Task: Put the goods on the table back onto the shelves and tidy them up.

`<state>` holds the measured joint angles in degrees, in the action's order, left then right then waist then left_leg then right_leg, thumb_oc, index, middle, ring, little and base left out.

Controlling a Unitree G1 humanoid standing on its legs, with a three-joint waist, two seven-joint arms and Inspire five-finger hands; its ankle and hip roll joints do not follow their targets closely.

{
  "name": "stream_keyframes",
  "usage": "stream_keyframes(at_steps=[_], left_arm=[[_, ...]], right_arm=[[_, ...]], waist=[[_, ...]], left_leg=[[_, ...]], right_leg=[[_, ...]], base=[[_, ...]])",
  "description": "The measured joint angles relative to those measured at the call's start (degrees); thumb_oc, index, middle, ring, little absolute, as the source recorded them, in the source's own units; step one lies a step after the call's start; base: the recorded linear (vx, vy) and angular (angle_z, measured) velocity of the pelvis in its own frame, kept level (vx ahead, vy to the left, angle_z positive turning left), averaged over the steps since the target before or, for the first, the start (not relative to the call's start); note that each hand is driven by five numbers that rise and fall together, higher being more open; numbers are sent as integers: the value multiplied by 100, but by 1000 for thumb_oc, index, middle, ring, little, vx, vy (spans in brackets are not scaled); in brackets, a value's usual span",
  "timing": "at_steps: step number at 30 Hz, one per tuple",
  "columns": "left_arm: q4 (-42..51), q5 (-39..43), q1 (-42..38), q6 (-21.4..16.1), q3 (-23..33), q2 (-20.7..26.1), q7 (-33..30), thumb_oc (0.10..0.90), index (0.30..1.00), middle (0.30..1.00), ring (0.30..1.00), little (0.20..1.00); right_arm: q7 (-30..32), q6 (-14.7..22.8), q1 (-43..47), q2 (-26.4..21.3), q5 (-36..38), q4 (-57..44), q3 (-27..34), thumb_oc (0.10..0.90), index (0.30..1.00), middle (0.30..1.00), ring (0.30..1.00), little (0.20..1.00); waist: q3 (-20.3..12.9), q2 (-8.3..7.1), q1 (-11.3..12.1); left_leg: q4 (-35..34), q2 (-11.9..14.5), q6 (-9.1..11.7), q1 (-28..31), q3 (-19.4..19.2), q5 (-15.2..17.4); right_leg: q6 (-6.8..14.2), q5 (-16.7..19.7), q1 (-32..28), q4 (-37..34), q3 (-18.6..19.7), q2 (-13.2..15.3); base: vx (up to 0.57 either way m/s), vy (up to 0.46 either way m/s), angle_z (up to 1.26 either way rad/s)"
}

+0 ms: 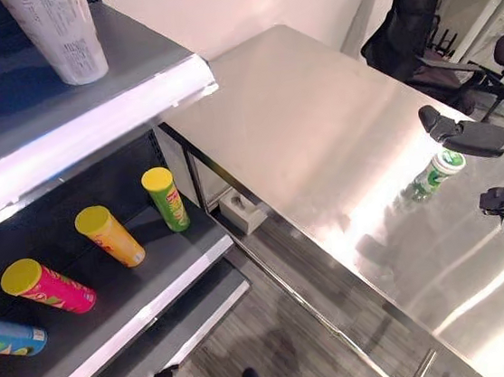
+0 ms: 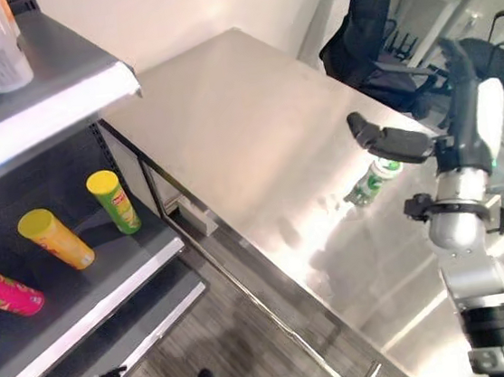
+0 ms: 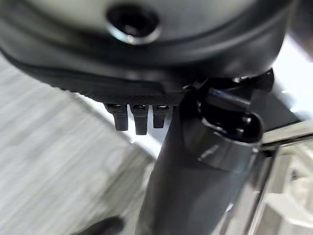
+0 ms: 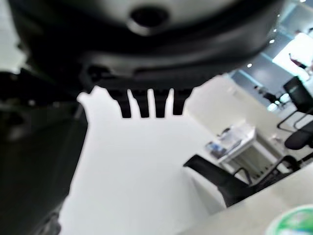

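On the steel table (image 1: 319, 135), a green and white can (image 2: 371, 181) stands upright near the right edge. The right hand (image 2: 392, 142) hovers just above it, with fingers stretched out and holding nothing. On the left, the lower shelf (image 1: 144, 283) carries four cans standing upright: a green can (image 1: 165, 198), a yellow can (image 1: 109, 236), a pink can (image 1: 48, 287) and a blue can (image 1: 7, 335). A white container (image 1: 59, 33) stands on the upper shelf (image 1: 90, 125). The left hand (image 3: 142, 115) appears in its wrist view with short fingertips; it is open.
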<state>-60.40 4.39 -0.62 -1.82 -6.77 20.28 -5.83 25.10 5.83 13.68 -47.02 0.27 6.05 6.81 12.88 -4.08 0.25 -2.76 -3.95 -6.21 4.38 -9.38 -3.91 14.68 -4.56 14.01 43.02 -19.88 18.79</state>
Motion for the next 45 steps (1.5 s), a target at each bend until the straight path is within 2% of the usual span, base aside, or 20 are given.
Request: stream_keyframes(at_steps=[1, 2, 3, 4, 5, 6, 7, 8, 13, 16, 18, 21, 22, 23, 24, 28, 30, 33, 38, 45], left_arm=[[20, -6, 30, -38, 26, -6, 1, 800, 900, 900, 900, 900], [99, -8, 27, -25, -3, 33, 0, 800, 900, 900, 900, 900], [298, -22, 199, -15, 144, 130, -2, 800, 900, 900, 900, 900], [300, -23, 458, 37, 273, 140, 9, 800, 900, 900, 900, 900], [253, -20, 801, 88, 489, -186, 7, 800, 900, 900, 900, 900], [278, -22, 1016, 92, 424, -351, 66, 800, 900, 900, 900, 900], [314, -17, 1139, 83, 290, -471, 162, 800, 900, 900, 900, 900], [304, -13, 1182, 86, 248, -463, 166, 800, 900, 900, 900, 900], [410, -231, 905, 74, 94, -412, 282, 800, 900, 900, 900, 900], [512, -226, 536, 72, 9, -352, 274, 800, 900, 900, 900, 900], [544, -219, 459, 37, -30, -412, 280, 800, 900, 900, 900, 900], [536, -222, 408, 18, -206, -391, 258, 800, 900, 900, 900, 900], [492, -230, 347, 36, -352, -373, 261, 800, 900, 900, 900, 900], [498, -236, 405, 23, -477, -488, 293, 800, 900, 900, 900, 900], [488, -242, 314, -10, -518, -583, 293, 800, 900, 900, 900, 900], [530, -277, 146, -41, -473, -534, 294, 800, 900, 900, 900, 900], [522, -276, 213, -40, -281, -410, 284, 800, 900, 900, 900, 900], [442, -274, 298, -27, 57, -88, 266, 800, 900, 900, 900, 900], [421, -272, 674, -23, 262, 64, 264, 800, 900, 900, 900, 900], [412, -235, 995, 89, 421, -494, 284, 800, 900, 900, 900, 900]], right_arm=[[2, -5, -8, -5, -2, 13, 67, 800, 900, 900, 900, 900], [-9, -7, -26, -42, 2, 15, 192, 800, 900, 900, 900, 900], [-286, -13, -241, -166, 13, -51, 321, 800, 900, 900, 900, 900], [-491, -17, -364, -164, 70, -54, 321, 800, 900, 900, 900, 900], [-640, -8, -335, -196, 351, -109, 342, 800, 900, 900, 900, 900], [-731, -9, -517, -201, 650, -265, 472, 800, 900, 900, 900, 900], [-768, -4, -594, -210, 843, -321, 731, 800, 900, 900, 900, 900], [-886, 2, -621, -186, 1140, -315, 839, 800, 900, 900, 900, 900], [-1004, 103, -633, -186, 1229, -304, 843, 800, 900, 900, 900, 900], [-970, 156, -683, -197, 1227, -398, 1039, 800, 900, 900, 900, 900], [-970, 159, -374, -200, 1228, -404, 873, 800, 900, 900, 900, 900], [-965, 172, -294, -202, 1228, -405, 706, 800, 900, 900, 900, 900], [-984, 170, -357, -202, 1229, -435, 711, 800, 900, 900, 900, 900], [-999, 169, -400, -208, 1229, -382, 763, 800, 900, 900, 900, 900], [-992, 137, -507, -169, 1226, -395, 990, 800, 900, 900, 900, 900], [-998, 33, -525, -71, 1223, -396, 1037, 800, 900, 900, 900, 900], [-998, 31, -542, -45, 1222, -395, 895, 800, 900, 900, 900, 900], [-1076, 25, -616, -38, 1215, -395, 732, 800, 900, 900, 900, 900], [-1251, 25, -623, -39, 1129, -414, 703, 800, 900, 900, 900, 900], [-1592, -65, -1452, -6, 969, -452, 820, 800, 900, 900, 900, 900]], waist=[[-7, 5, 107], [-46, 7, 168], [-69, 36, 222], [-121, -50, 303], [-304, 122, 437], [-387, 36, 350], [-531, 60, 266], [-616, 266, 237], [-623, 322, -110], [-397, 265, -81], [-203, 337, 48], [-174, 373, -46], [-158, 393, -165], [-135, 624, -366], [-84, 733, -468], [81, 326, -518], [70, 291, -436], [60, 290, -338], [24, 293, 40], [-388, 214, 41]], left_leg=[[60, -28, 331, 175, 55, 216], [41, -56, 407, 152, 45, 317], [-79, 172, 595, 144, 62, 438], [-68, 238, 743, 374, 53, 532], [49, 450, 891, 540, -56, 626], [684, 561, 992, 102, -186, 810], [69, 727, 990, -75, -299, 747], [-197, 1099, 1028, -118, -370, 122], [-204, 1152, 1089, -85, -381, 83], [1082, 1116, 1154, -1085, 92, 77], [1268, 1113, 1229, -1155, 567, 125], [2204, 1218, 1546, -1153, 806, 646], [1925, 1175, 1623, -839, 898, 842], [530, 1222, 1380, -105, 651, 736], [-14, 1185, 1271, 244, 512, 734], [-260, 398, 854, 338, 101, 529], [-256, 266, 749, 353, -110, 519], [-255, 299, 631, 355, -161, 510], [-257, 416, 704, 455, -261, 493], [-258, 937, 1015, 428, -296, 469]], right_leg=[[-134, 158, -214, -1270, -176, 412], [-282, 502, -475, -2751, -196, 674], [-455, 949, -1097, -4471, -20, 76], [-626, 1272, -1551, -4896, 117, -556], [-889, 1322, -1672, -4901, 41, -893], [-974, 1317, -1686, -4859, 23, -882], [-1083, 1203, -1584, -4854, 225, -1011], [-1102, 1026, -1583, -4856, 301, -1383], [-971, 890, -1613, -4900, 281, -1419], [-1203, 895, -1431, -4897, 120, -1308], [-1267, 1009, -1418, -4857, 149, -1304], [-1292, 1178, -1348, -4853, 167, -1181], [-1206, 1262, -1337, -4843, 227, -1151], [-1099, 1230, -1383, -4828, 130, -1161], [-1000, 1298, -1341, -4775, 211, -1150], [-661, 1644, -910, -4507, 388, -371], [-635, 1964, -778, -4493, 246, -216], [-457, 1652, -862, -4096, 82, -156], [-606, 1464, -1200, -4510, 103, -406], [-859, 1444, -1292, -4845, 130, -967]], base=[[224, -304, 66], [214, -292, 120], [251, -312, 110], [155, -293, 38], [69, -278, -20], [32, -170, -36], [33, -138, -46], [30, -114, -49], [-78, -79, -7], [-308, 23, 48], [-178, 146, -6], [-98, 380, -7], [-68, 585, 7], [-82, 423, 16], [-123, 513, -11], [-109, 223, -38], [-86, 116, -40], [-70, 57, -10], [-1, -83, -11], [46, -129, -10]])
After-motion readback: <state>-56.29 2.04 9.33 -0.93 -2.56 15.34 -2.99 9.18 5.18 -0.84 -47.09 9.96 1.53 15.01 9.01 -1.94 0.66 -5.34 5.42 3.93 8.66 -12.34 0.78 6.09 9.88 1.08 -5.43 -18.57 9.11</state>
